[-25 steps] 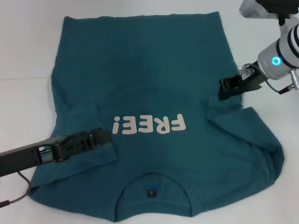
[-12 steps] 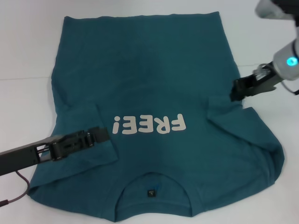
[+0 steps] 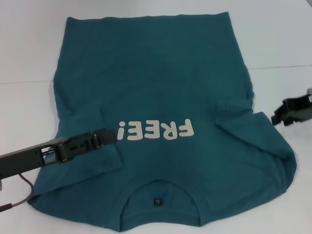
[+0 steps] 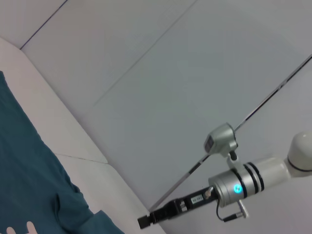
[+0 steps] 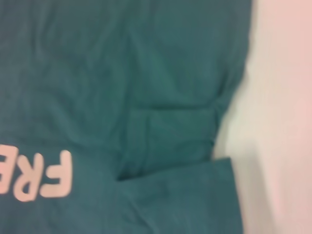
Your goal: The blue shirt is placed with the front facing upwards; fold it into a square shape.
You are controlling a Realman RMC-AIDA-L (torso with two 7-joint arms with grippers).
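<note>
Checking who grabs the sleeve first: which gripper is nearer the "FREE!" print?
Left. The left gripper hovers over the shirt right beside the print; the right gripper is off the cloth, past the shirt's right edge.

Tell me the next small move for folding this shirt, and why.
Probably bring the right gripper back over the blue shirt to grasp the right sleeve edge. That gripper hangs off the cloth over the white table, the right sleeve lies folded inward, and the left gripper sits over the left sleeve, already folded inward.
</note>
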